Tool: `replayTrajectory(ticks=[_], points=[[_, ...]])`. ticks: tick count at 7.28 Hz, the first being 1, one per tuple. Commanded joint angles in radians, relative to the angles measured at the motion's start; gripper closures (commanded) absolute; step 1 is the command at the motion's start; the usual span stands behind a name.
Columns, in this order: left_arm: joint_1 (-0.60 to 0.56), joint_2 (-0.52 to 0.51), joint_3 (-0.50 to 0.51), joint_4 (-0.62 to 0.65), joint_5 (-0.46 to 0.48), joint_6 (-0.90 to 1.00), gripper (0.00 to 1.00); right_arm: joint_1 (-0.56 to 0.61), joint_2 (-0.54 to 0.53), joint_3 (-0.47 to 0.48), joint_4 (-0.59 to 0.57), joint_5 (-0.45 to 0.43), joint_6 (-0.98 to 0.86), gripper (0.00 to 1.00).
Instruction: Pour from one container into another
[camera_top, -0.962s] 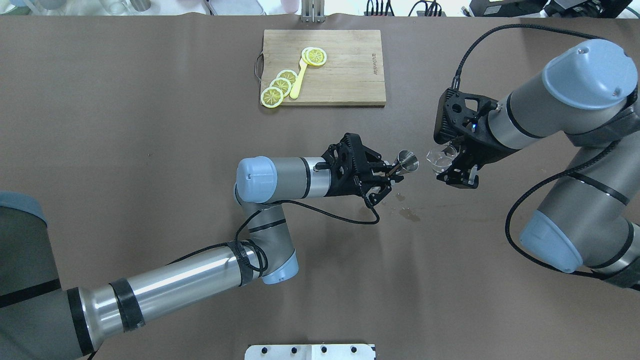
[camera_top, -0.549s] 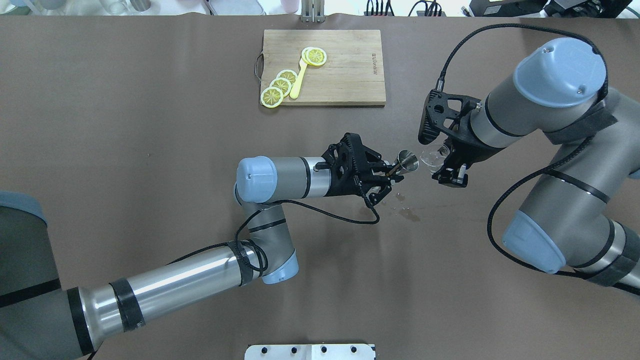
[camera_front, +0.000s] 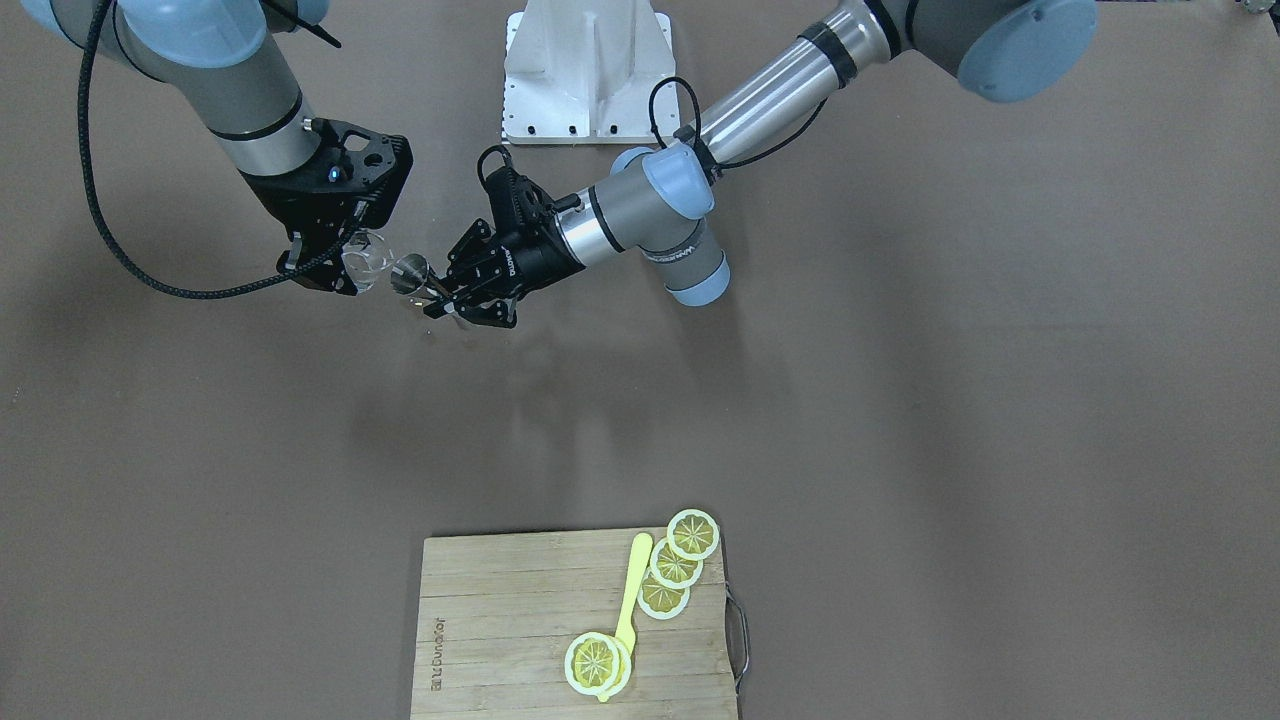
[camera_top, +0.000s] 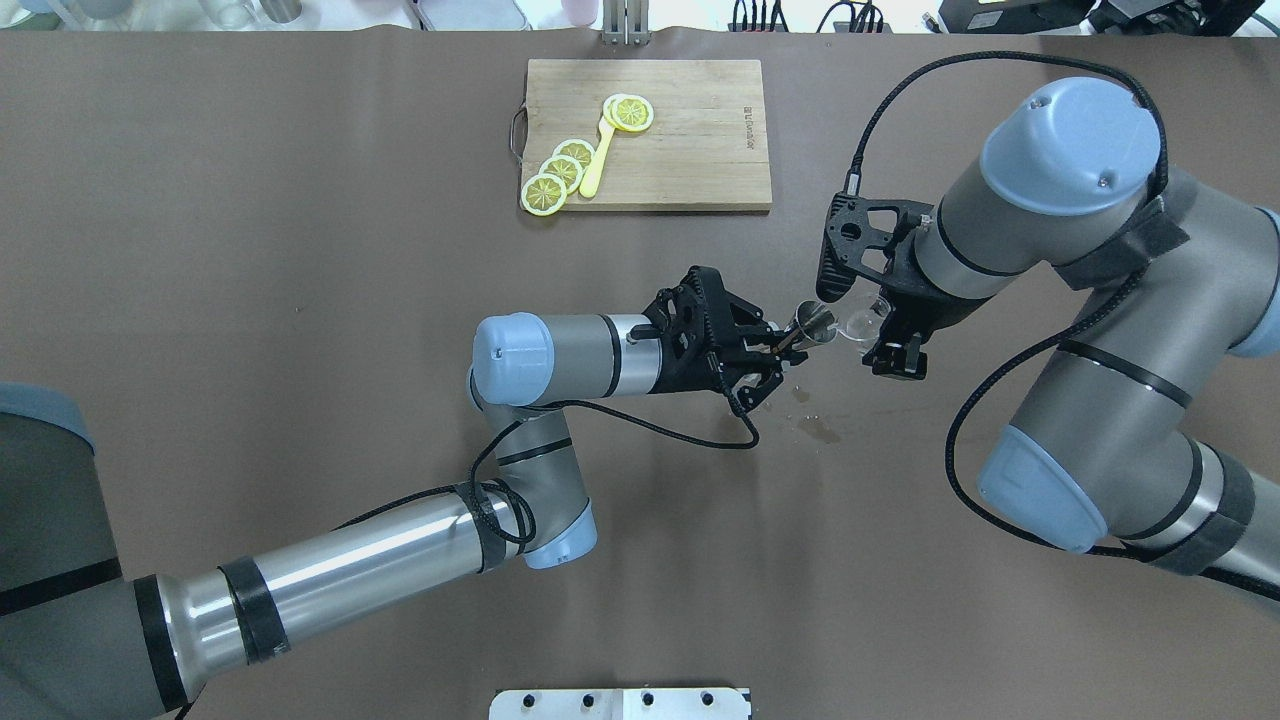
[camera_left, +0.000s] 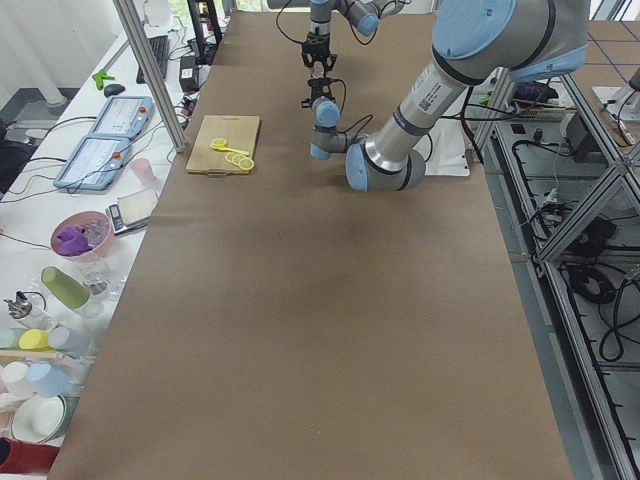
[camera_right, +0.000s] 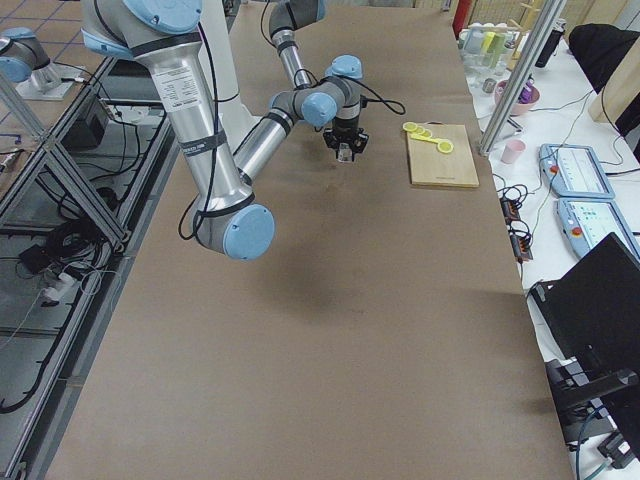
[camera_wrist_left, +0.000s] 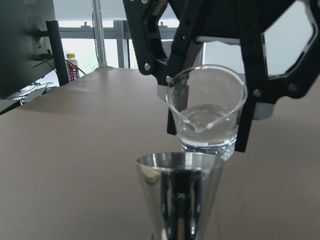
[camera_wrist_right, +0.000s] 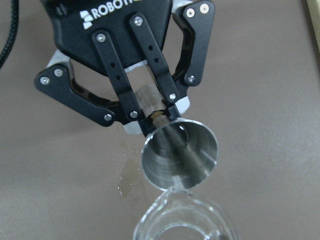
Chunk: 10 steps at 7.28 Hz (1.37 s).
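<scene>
My left gripper (camera_top: 783, 342) is shut on the narrow waist of the steel jigger (camera_top: 812, 322), holding it above the table with its open cone facing right. My right gripper (camera_top: 872, 330) is shut on the small clear glass (camera_top: 858, 322), which is tilted toward the jigger. The left wrist view shows clear liquid in the glass (camera_wrist_left: 207, 112), whose lip sits just behind and above the jigger (camera_wrist_left: 180, 190) mouth. In the right wrist view the glass (camera_wrist_right: 185, 222) rim nearly meets the jigger (camera_wrist_right: 180, 152) rim. The front view shows the jigger (camera_front: 410, 272) and glass (camera_front: 362, 262) side by side.
A wooden cutting board (camera_top: 700, 150) with lemon slices (camera_top: 558, 175) and a yellow spoon (camera_top: 597, 160) lies at the table's far side. Wet spots (camera_top: 818, 428) mark the brown table under the grippers. A white base plate (camera_top: 620, 703) is at the near edge.
My right arm has carried the glass leftward until its rim reaches the jigger's mouth. The left arm and the jigger have stayed still.
</scene>
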Motion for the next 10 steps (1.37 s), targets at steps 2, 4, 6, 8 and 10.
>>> replayTrajectory(ticks=[2,4,6,8,10], points=[[0.002,-0.001,0.000,0.000,-0.001,0.000,1.00,0.000,0.035,0.000,-0.082,-0.018,-0.025,1.00],[0.005,-0.001,-0.002,-0.001,-0.001,0.000,1.00,-0.003,0.069,-0.003,-0.152,-0.030,-0.034,1.00],[0.007,0.001,-0.002,-0.002,0.001,0.000,1.00,-0.006,0.086,-0.005,-0.207,-0.036,-0.064,1.00],[0.010,0.001,-0.003,-0.002,0.001,0.000,1.00,-0.010,0.099,-0.018,-0.229,-0.041,-0.070,1.00],[0.014,0.001,-0.003,-0.003,0.001,0.000,1.00,-0.012,0.145,-0.034,-0.307,-0.054,-0.126,1.00]])
